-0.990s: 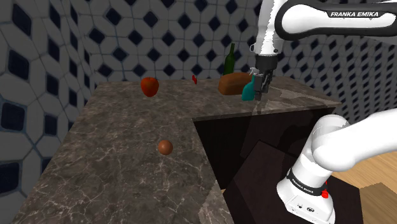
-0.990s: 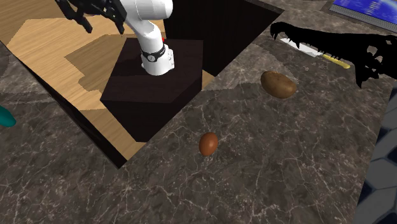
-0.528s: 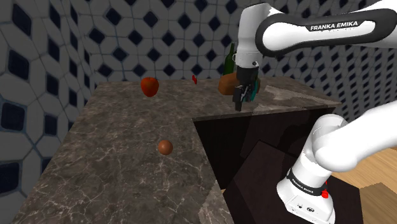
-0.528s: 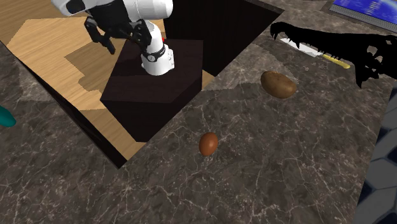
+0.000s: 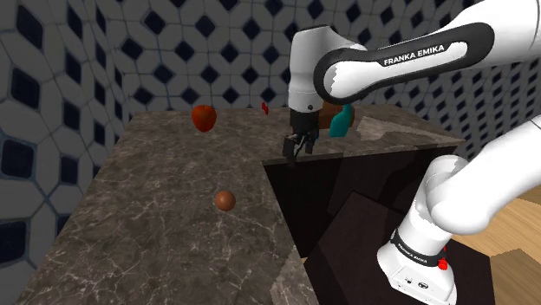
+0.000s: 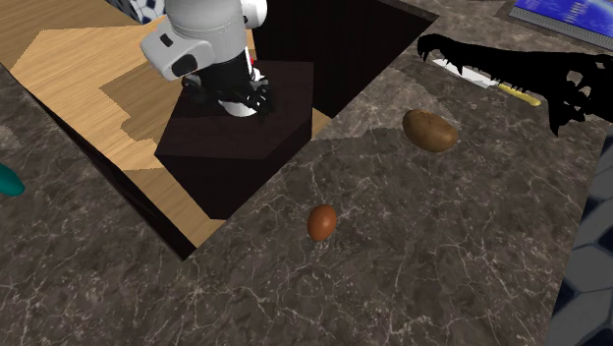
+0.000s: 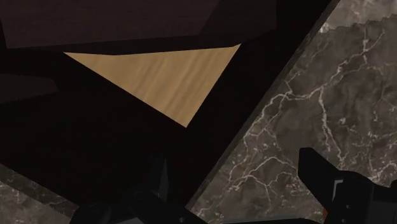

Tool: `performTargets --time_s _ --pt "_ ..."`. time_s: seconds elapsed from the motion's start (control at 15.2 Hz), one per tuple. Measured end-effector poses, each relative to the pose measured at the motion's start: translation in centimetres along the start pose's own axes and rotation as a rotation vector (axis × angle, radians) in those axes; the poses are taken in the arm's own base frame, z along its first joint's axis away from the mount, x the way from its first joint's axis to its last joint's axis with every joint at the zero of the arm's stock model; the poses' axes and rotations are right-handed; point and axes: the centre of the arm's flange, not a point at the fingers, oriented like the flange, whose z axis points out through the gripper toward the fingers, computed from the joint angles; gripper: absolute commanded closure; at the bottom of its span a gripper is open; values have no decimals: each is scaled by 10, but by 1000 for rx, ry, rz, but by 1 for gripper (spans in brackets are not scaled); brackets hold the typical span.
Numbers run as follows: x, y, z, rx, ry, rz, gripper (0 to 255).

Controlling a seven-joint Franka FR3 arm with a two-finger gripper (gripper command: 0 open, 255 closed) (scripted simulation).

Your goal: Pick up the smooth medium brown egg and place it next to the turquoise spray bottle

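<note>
Black fingers (image 7: 327, 178) of the gripper (image 5: 296, 147) stand spread, nothing between them, above the edge of the dark marble counter (image 5: 156, 217). Well apart from the jaws, nearer the shoulder camera, the brown egg (image 5: 225, 200) lies on that counter; near them, farther back, stands the turquoise spray bottle (image 5: 342, 121).

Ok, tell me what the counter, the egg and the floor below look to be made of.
The counter looks like polished dark stone, likely marble: pale branching veins run across it. The egg has a smooth reddish-brown shell with a faint sheen; whether it is real or imitation, I cannot tell. The floor seems to be light wood, with fine straight grain.
</note>
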Motion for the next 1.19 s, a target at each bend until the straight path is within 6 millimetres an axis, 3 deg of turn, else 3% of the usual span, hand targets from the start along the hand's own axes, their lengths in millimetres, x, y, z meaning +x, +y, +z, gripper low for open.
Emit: performTargets --time_s 1.19 --pt "123 -179 83 -32 103 47 0"
